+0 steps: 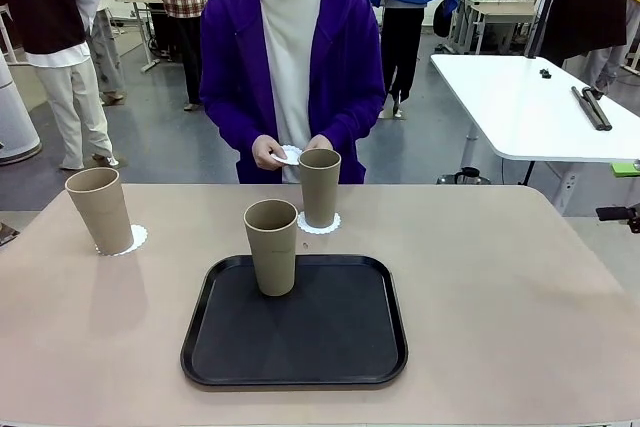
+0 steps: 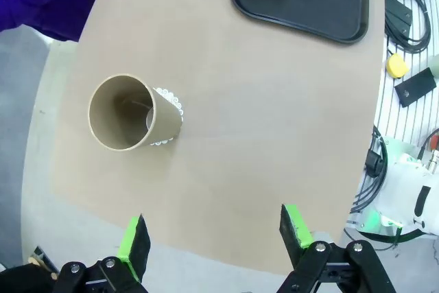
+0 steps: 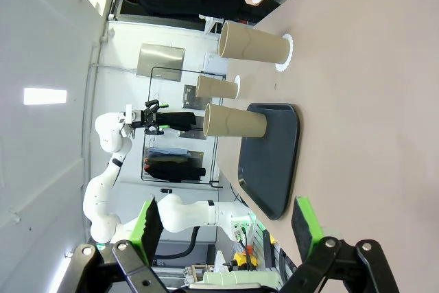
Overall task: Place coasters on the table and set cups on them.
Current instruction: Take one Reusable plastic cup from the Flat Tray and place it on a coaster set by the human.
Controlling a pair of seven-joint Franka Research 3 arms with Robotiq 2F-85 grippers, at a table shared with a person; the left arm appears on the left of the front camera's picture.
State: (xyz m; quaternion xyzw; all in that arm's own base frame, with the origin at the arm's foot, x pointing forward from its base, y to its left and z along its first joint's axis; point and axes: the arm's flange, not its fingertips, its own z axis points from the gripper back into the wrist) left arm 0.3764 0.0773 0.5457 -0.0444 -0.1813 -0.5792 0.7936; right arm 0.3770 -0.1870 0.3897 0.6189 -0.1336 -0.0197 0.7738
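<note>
L gripper [image 2: 214, 228] hung above the near-left edge of the table [image 1: 500, 297], jaws spread wide w/ nothing between the green pads. R gripper [image 3: 226, 223] likewise gaped open and empty, looking along the tabletop from its side (that view was rolled, so the cups lay sideways in it). Both were well apart from every cup.

Three cups, all upright:
- Left cup [image 1: 100, 209] stood near the table's left side on the left coaster [image 1: 136, 239], whose lacy edge peeked out at the cup's right. From the L wrist cam the scalloped rim showed around part of the base.
- Far cup [image 1: 320, 187] stood on the far coaster [image 1: 320, 224], just beyond the far edge of the tray [image 1: 300, 372], approx. mid-table and in front of the person.
- Third cup [image 1: 271, 245] stood on the black tray, in its far part, directly on the tray's dark surface.

The person, in a purple jacket [image 1: 225, 67], stood at the far side of the table. The person's hands [image 1: 268, 153] were together at about waist level, holding a third coaster [image 1: 289, 155] just behind the far cup's rim, over the table's far edge
</note>
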